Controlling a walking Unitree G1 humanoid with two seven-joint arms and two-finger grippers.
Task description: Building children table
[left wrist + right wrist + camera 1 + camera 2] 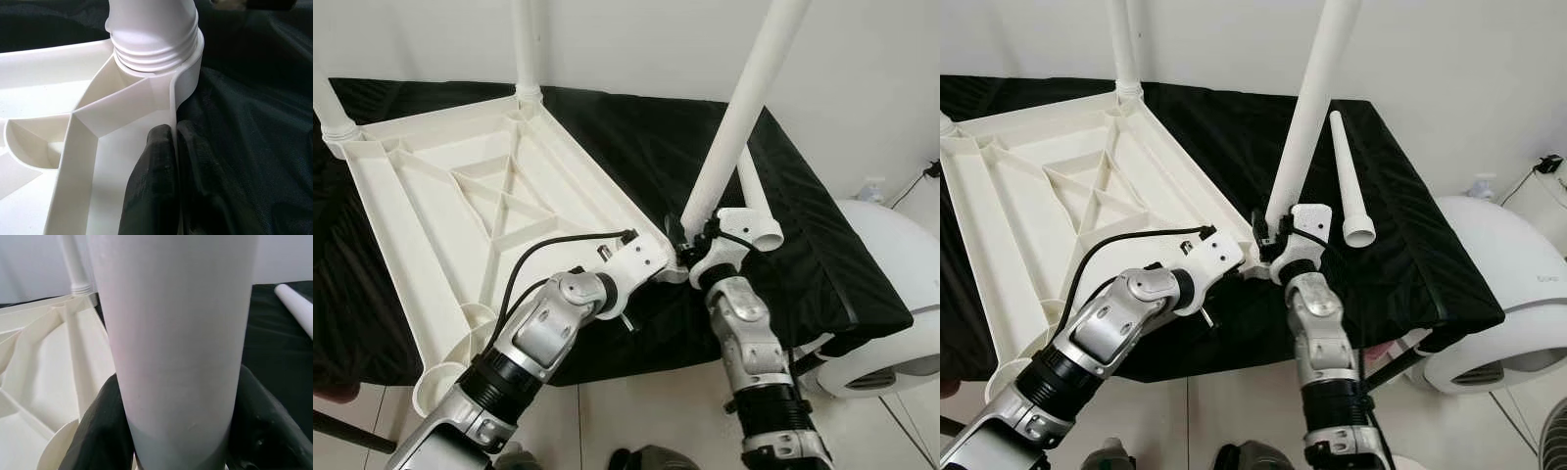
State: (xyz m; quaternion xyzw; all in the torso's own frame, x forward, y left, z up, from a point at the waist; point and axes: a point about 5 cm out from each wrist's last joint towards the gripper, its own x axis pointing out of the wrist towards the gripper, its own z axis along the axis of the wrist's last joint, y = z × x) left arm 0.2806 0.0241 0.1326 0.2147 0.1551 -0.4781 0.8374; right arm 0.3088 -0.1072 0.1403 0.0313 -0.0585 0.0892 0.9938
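The white plastic table top (460, 196) lies upside down on a black cloth, ribs upward. Two white legs stand in its far corners (527, 44). A third white leg (744, 108) stands tilted at the near right corner, its threaded end (154, 46) in the corner socket. My right gripper (690, 247) is shut on this leg near its base, its fingers (100, 431) on both sides of the tube. My left gripper (658, 266) is shut on the table top's rim (183, 78), one finger (156, 181) inside the rim, the other outside. A fourth leg (1349, 181) lies loose on the cloth.
The black cloth (822, 255) covers a low surface whose front edge runs just before my arms. A white rounded appliance (901, 294) stands on the floor at the right. White wall behind. Tiled floor (646, 411) below.
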